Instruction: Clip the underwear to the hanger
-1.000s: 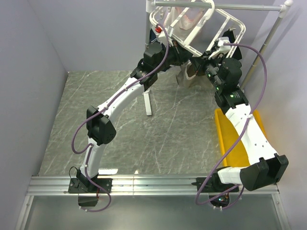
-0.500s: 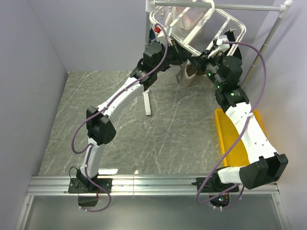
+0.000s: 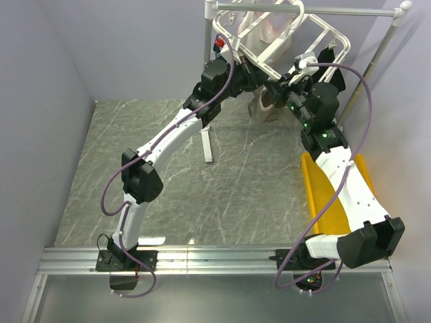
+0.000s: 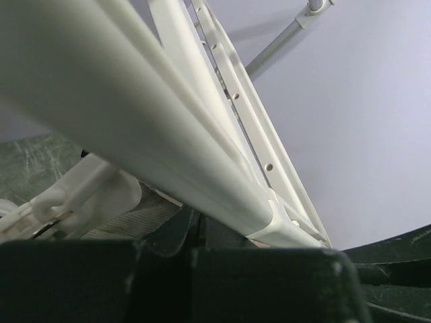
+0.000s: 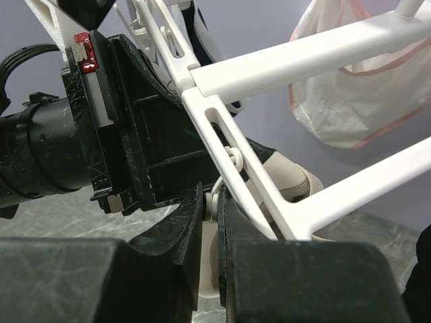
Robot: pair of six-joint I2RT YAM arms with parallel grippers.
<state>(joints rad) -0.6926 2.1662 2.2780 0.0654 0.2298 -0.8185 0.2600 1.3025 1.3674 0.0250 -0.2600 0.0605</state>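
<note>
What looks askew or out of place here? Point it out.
The hanger looks askew: it hangs tilted under the pole instead of level. The right gripper pinches a clip on it, and the underwear dangles bunched below. Nothing looks spilled or broken.

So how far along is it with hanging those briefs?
Done: taupe underwear is up at the white hanger. In hand: left gripper shut by the fabric, right gripper apparently pinching a clip. Remaining: no clip visibly closed on the fabric yet; then release.
</note>
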